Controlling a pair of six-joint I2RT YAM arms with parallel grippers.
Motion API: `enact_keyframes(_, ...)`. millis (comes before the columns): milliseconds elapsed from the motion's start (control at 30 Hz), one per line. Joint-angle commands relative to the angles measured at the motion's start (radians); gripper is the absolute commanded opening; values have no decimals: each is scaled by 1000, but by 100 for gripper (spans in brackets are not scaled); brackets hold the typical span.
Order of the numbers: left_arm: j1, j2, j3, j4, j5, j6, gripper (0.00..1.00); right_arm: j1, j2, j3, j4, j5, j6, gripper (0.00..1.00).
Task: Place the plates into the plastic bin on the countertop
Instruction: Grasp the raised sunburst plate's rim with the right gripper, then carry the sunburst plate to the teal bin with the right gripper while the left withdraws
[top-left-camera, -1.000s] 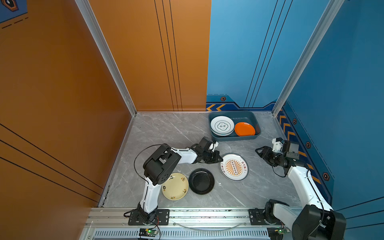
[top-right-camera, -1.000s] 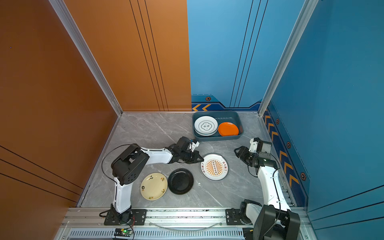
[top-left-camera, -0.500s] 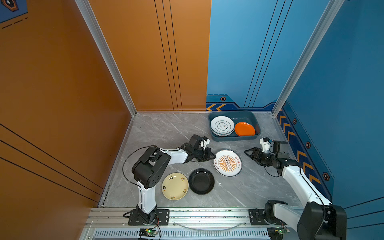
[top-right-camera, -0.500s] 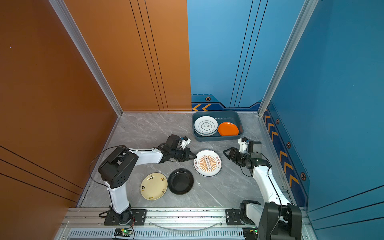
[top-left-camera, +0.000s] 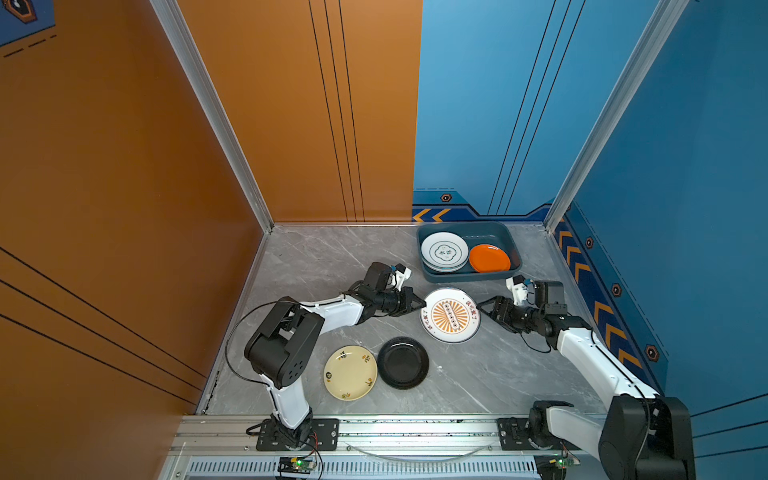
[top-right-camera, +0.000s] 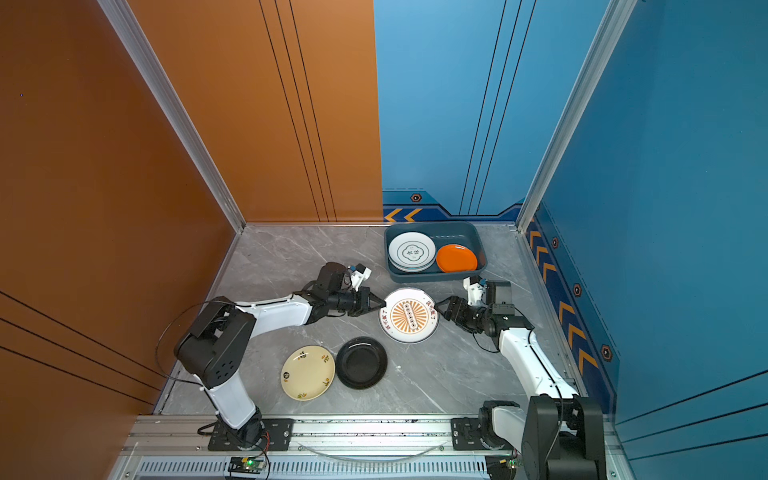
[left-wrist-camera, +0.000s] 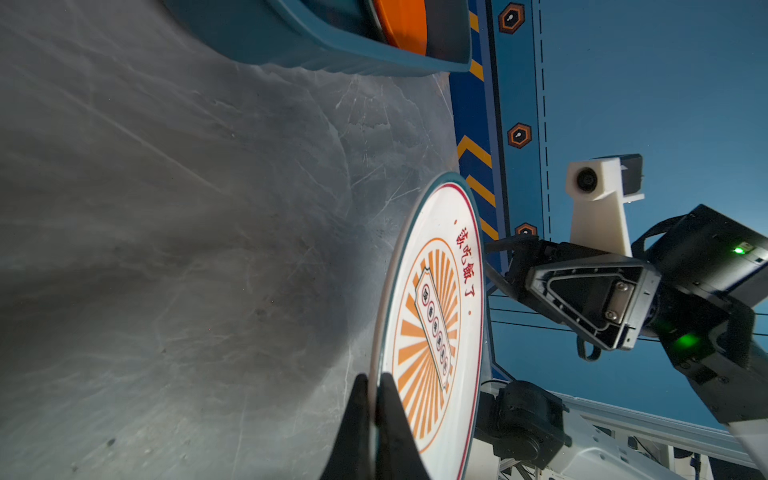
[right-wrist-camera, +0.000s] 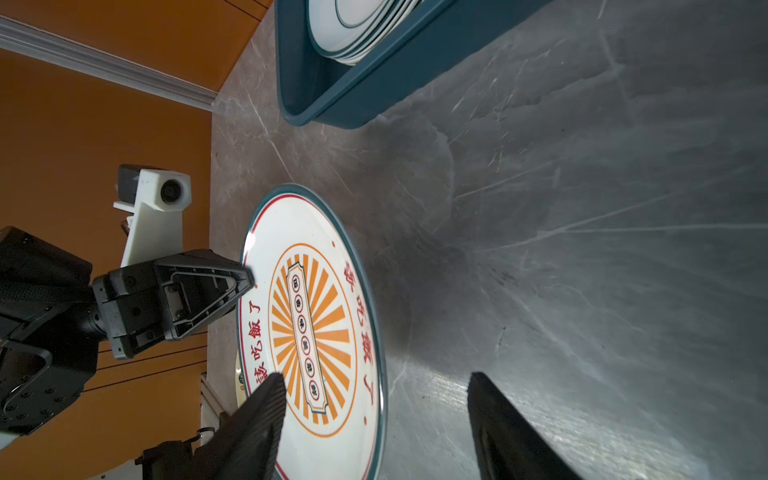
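Your desk (top-left-camera: 324, 257) is a smooth marble-look slab, grey with white veins and a soft sheen. The sunburst plate (top-left-camera: 451, 316) looks glazed and glossy, with light running along its rim. The black plate (top-left-camera: 403, 362) shines as well, while the cream plate (top-left-camera: 350, 372) reads duller. The bin (top-left-camera: 465, 275) is smooth, matt plastic. On the left gripper (left-wrist-camera: 374, 376) the fingers (left-wrist-camera: 353, 419) are matt black. On the right gripper (right-wrist-camera: 374, 376) the fingers (right-wrist-camera: 262, 411) have ribbed faces. The front rail (top-left-camera: 395, 430) is bare aluminium.
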Motion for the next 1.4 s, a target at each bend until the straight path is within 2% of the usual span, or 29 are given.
enact_keyframes(0, 17, -46, -9, 27, 45, -14, 0, 32, 17, 0, 40, -30, 16, 70)
enact_keyframes(400, 46, -71, 17, -4, 51, -11, 0, 109, 79, -37, 286, -93, 180, 52)
enact_keyframes(633, 48, -82, 37, -15, 53, -15, 0, 128, 117, -60, 432, -119, 275, 39)
enact_keyframes(1067, 46, -88, 45, -30, 50, -6, 0, 156, 182, -54, 522, -141, 327, 19)
enact_keyframes(1367, 45, -108, 53, -102, 15, 42, 0, 177, 214, -30, 539, -138, 344, 6)
